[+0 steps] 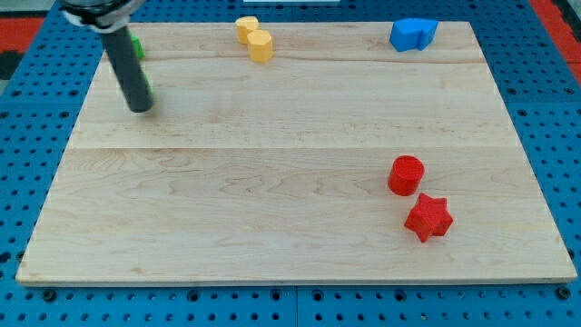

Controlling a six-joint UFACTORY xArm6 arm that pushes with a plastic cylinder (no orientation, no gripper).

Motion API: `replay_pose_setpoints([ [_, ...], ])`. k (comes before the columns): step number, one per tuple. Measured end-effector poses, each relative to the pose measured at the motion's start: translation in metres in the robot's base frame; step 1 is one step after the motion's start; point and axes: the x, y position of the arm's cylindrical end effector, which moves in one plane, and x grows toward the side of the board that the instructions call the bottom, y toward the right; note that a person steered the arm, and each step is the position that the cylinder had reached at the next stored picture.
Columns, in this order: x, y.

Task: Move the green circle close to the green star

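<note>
My tip rests on the wooden board near its top left corner. A sliver of a green block shows just to the right of the rod, right by the tip. Most of this block is hidden behind the rod, so I cannot tell its shape. A second green block peeks out from behind the rod higher up, near the board's top edge. Its shape is hidden too. The two green blocks lie a short way apart, one above the other in the view.
A yellow block lies at the top middle. A blue block lies at the top right. A red circle and a red star sit close together at the lower right.
</note>
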Motion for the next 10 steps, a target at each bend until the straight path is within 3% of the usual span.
replay_pose_setpoints([
  [2, -0.046, -0.011],
  [5, -0.075, 0.008],
  [6, -0.066, -0.035],
  [8, -0.128, -0.065],
  [10, -0.103, -0.063],
])
